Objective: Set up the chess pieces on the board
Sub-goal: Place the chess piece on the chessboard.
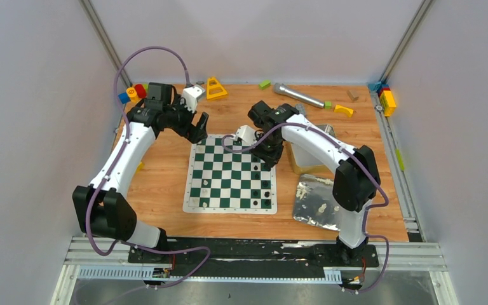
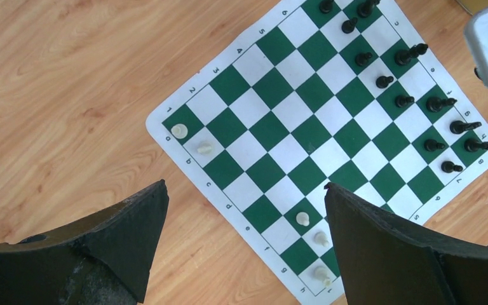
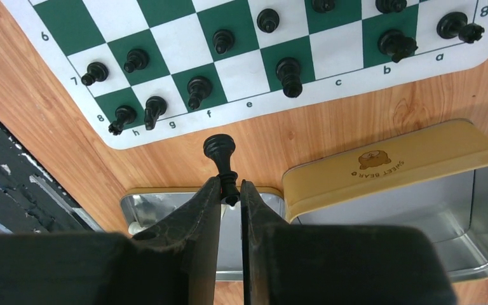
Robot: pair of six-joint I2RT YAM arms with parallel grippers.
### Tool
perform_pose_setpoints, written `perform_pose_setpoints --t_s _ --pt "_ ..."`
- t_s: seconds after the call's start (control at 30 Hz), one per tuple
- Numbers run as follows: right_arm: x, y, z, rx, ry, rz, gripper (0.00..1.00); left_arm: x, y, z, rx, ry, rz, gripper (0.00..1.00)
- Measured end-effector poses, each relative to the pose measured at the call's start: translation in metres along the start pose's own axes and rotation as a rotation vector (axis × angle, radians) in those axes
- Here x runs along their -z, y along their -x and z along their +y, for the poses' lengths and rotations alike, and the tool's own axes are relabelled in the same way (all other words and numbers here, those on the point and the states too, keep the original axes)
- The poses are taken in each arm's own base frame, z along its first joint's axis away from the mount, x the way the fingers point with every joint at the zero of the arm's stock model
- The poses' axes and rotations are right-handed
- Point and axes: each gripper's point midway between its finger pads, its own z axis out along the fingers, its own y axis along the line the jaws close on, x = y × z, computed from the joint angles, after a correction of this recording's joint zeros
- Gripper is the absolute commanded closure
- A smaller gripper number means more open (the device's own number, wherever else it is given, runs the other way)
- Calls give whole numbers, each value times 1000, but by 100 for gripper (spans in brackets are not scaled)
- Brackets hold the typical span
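Chess pieces [image 2: 385, 81] on board [image 1: 231, 166]; tins [image 1: 316, 202] to its right, blocks [image 1: 215, 88] behind.

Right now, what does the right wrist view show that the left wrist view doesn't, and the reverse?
Only the right wrist: the right gripper shut on a black piece, seen against wood just off the board on its rank-8 side, with open tins beside it.
Only the left wrist: five white pieces near the rank-1 edge, and the left gripper open, holding nothing.
Both: the board and the standing black pieces on ranks 7 and 8.
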Motion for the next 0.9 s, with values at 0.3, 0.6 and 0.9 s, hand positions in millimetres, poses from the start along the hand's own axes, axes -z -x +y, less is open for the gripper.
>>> perform_pose_setpoints --t_s 0.3,0.6,0.9 --pt "-28 2 -2 39 -17 104 100 2 -14 10 19 51 34 0" --pt "-48 5 -5 63 -21 165 100 23 -25 46 73 205 46 0" --pt "-56 5 -11 79 -54 208 100 27 -26 51 76 229 46 0"
